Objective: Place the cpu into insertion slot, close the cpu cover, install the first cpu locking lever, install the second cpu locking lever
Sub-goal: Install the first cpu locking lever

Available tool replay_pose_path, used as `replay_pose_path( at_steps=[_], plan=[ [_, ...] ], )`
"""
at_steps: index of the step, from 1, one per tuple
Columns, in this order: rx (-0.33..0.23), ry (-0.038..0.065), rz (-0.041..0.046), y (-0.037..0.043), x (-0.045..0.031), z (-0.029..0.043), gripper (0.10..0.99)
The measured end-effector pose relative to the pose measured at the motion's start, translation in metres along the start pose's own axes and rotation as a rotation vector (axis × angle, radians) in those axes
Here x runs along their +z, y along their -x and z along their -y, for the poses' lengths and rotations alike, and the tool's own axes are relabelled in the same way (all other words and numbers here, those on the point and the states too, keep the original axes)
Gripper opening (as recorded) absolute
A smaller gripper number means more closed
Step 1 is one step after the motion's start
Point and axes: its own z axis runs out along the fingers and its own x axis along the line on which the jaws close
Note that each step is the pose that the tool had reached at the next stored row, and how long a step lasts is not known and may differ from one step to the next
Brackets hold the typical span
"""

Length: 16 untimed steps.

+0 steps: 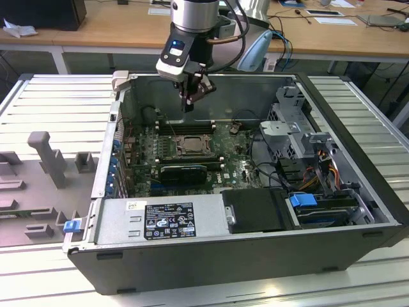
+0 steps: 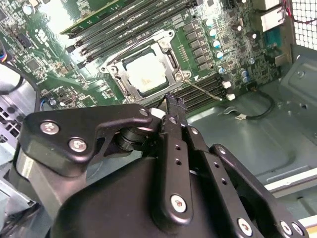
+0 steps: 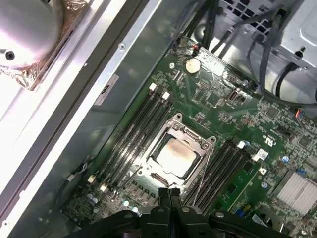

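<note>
Gripper (image 1: pixel 188 105): fingers pressed together with nothing between them; it hangs above the open computer case (image 1: pixel 192 256), near the case's far wall as the exterior view shows it.
Gripper, wrist views: the closed fingertips (image 3: pixel 169 192) point down at the circuit board (image 3: pixel 218 104); in the second wrist view the gripper (image 2: pixel 173 101) is clear of the board, touching nothing.
Nearest item: the cpu cover (image 3: pixel 200 148), just off the fingertips in both wrist views.
Cpu cover, condition: lying flat over the socket; the frame (image 2: pixel 120 79) surrounds the chip on all sides.
Cpu (image 3: pixel 174 156): seated in the insertion slot (image 1: pixel 174 146); its pale metal face (image 2: pixel 146 72) shows through the cover's cut-out.
Slot location: middle of the circuit board, between two banks of memory slots (image 3: pixel 138 129).
Locking lever (image 2: pixel 205 91): a thin metal rod reaches out from the socket's edge across the memory slots; whether it is latched cannot be told.
Black ribbed card (image 1: pixel 184 171): on the board, just beside the socket on the near side.
Support: the case lies on its side on a slatted metal table (image 1: pixel 57 96).
</note>
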Motion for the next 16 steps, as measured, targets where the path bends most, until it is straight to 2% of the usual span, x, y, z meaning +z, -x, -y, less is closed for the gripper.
replay_pose_path(
  at_steps=[14,16],
  plan=[
    [-0.132,-0.006,0.0007,0.0,0.0002,0.0,0.106],
    [-0.171,-0.008,0.0009,0.0,0.0003,0.0,0.106]
  ],
)
